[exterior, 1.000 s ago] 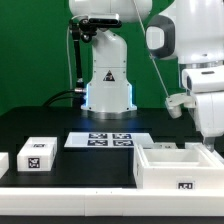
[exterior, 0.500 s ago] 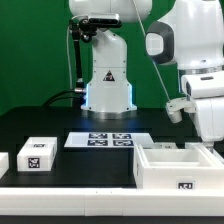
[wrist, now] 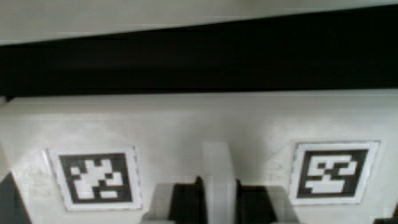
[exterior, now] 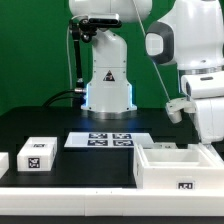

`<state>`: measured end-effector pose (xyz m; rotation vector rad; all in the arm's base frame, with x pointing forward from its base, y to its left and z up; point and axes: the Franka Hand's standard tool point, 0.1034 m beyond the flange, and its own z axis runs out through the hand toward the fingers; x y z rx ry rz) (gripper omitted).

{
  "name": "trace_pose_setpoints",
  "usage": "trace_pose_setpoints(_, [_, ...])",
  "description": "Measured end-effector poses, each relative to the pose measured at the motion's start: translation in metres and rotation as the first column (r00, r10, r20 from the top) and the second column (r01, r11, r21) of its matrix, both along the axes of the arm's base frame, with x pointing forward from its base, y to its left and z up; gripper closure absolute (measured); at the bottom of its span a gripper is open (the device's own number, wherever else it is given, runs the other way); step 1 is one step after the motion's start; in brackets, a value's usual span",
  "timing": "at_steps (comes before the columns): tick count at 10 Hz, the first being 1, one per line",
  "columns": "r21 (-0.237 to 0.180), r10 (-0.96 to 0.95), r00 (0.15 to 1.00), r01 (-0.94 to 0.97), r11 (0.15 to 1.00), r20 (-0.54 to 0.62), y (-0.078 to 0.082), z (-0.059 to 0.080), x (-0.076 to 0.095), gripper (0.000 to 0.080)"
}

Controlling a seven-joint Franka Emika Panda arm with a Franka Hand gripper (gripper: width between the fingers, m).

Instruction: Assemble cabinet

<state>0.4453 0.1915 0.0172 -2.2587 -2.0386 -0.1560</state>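
Note:
The cabinet (exterior: 176,166) is a large white open box with a small tag on its front, at the front of the exterior view's right. My gripper (exterior: 212,140) reaches down onto a separate white panel beside its far right wall, fingertips hidden behind the rim. In the wrist view the panel (wrist: 196,125) fills the lower half as a white face with two tags. My gripper (wrist: 221,203) has its two dark fingers (wrist: 185,205) close together, with a thin white strip of the panel between them.
A small white tagged block (exterior: 37,153) lies at the front of the exterior view's left, and another (exterior: 3,161) is cut off by the edge. The marker board (exterior: 108,140) lies mid-table. The robot base (exterior: 108,75) stands behind it.
The hand has sunk slightly onto the separate white panel between one second ago and half a second ago. It has held still since then.

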Motion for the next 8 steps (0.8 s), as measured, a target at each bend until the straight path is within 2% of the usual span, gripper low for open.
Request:
trace_pose_setpoints(5, [0.000, 0.000, 1.000, 0.000, 1.000, 0.000, 0.000, 0.000, 0.000, 0.0740])
trace_pose_setpoints(6, [-0.005, 0.005, 1.000, -0.005, 1.000, 0.001, -0.001, 0.004, 0.000, 0.0738])
trace_pose_setpoints(8, [-0.054, 0.035, 0.999, -0.034, 0.998, 0.009, -0.016, 0.037, 0.000, 0.0738])
